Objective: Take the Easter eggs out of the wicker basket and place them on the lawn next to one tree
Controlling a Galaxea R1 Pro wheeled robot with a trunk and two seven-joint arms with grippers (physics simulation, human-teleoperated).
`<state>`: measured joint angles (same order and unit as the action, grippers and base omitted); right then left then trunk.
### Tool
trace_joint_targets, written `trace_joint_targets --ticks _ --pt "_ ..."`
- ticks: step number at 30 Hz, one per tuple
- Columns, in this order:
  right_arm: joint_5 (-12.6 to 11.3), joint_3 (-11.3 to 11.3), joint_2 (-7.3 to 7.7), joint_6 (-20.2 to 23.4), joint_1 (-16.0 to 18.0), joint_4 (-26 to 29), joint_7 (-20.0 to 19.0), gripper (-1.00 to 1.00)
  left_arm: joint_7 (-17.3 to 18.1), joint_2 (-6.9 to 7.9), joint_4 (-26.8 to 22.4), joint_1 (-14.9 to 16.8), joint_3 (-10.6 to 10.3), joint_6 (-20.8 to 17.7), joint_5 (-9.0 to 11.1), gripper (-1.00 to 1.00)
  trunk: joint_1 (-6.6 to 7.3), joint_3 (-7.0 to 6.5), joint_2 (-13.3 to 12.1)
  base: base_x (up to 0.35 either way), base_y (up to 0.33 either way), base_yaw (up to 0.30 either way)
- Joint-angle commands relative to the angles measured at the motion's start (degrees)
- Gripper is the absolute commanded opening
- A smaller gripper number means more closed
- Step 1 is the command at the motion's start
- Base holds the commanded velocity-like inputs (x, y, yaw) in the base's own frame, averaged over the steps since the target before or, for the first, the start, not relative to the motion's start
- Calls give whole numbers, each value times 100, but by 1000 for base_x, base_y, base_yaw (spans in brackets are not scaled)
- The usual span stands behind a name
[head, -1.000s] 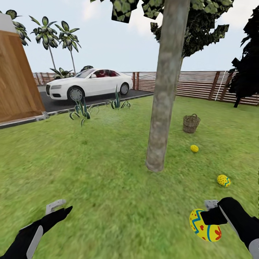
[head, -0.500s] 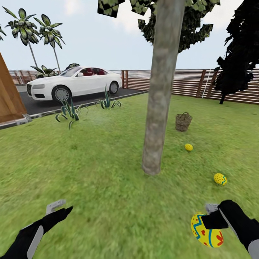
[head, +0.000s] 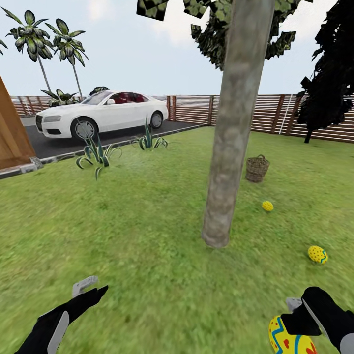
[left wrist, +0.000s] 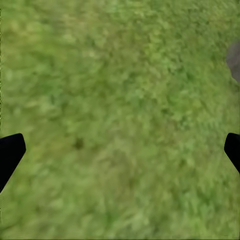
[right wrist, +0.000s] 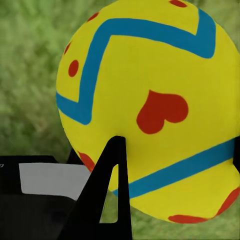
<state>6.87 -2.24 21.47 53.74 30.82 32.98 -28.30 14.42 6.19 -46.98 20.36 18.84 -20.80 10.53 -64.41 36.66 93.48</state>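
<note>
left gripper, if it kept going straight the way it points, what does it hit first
Most likely bare green lawn: the left gripper, fingers wide apart, looks straight down onto grass with nothing between. The grey-brown tree trunk stands off to one side, though depth is unclear.

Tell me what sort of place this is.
A simulated garden or front yard, most likely: a grass lawn with a thick tree, a slatted wooden fence behind, and a white car on a dark driveway.

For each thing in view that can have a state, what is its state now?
Held egg: clamped in the right gripper, above the grass.
Near egg: lying on the lawn, right of the tree.
Far egg: lying on the lawn.
Basket: upright; contents cannot be seen.
Left gripper: open, empty.
</note>
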Motion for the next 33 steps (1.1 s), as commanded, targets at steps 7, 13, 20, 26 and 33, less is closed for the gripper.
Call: trace_joint_targets --ticks 7,13,20,26,33 --pt "59 2 -40 -303 3 220 428 -100 -4 -70 198 3 4 582 37 100 -3 24 3 272 221 0" --pt "-36 12 -294 -299 3 233 1532 -100 -9 -78 327 3 -1 629 38 100 -3 77 3 271 221 -14" --pt "10 20 -204 -271 3 409 1199 -100 0 -95 339 3 14 684 45 100 -3 143 3 270 221 -14" --pt "23 16 -165 -286 173 155 1179 -100 0 -144 337 3 19 771 46 100 -3 185 3 202 193 31" --pt "25 13 -167 -285 179 163 1159 -100 0 -185 339 3 23 990 46 100 -3 188 3 17 16 56"
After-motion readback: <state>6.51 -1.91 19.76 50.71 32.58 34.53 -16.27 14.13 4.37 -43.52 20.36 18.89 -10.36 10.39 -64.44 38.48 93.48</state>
